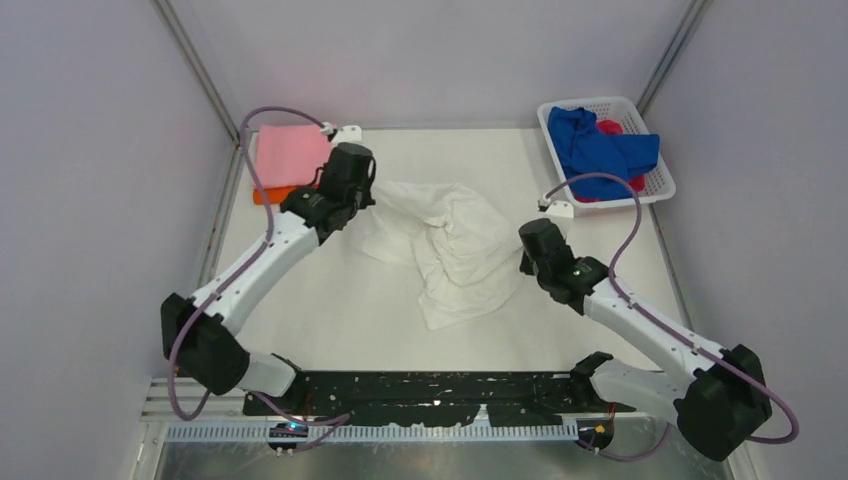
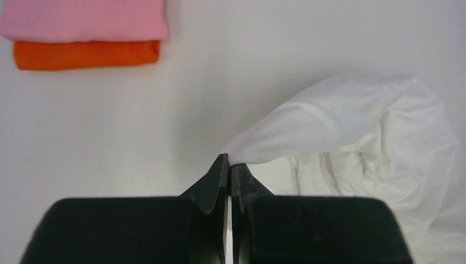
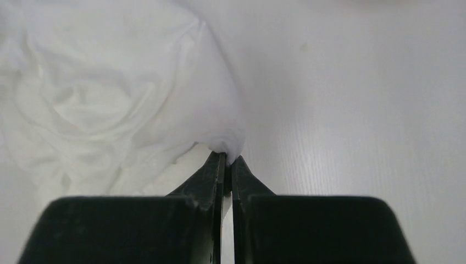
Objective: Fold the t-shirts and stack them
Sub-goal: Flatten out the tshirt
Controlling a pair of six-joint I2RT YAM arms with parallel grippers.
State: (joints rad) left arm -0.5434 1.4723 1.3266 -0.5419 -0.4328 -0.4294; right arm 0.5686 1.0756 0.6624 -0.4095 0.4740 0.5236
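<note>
Table (image 1: 330,325), bunched white shirt (image 1: 452,245), orange shirt (image 1: 266,195) half-covered

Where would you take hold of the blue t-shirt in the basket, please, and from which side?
Probably from straight above, pinching a raised fold near the middle of the blue t-shirt: it lies bunched in the basket, whose walls block a sideways approach. The left gripper and right gripper are shut on the white t-shirt.

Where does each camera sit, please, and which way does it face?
Top external: above and behind, looking down at table, left arm, right arm, white t-shirt.
Left wrist: on the left arm, over the left gripper, facing pink shirt and orange shirt.
Right wrist: on the right arm, over the right gripper, facing the table.
Shared: both wrist views show the white t-shirt pinched.
</note>
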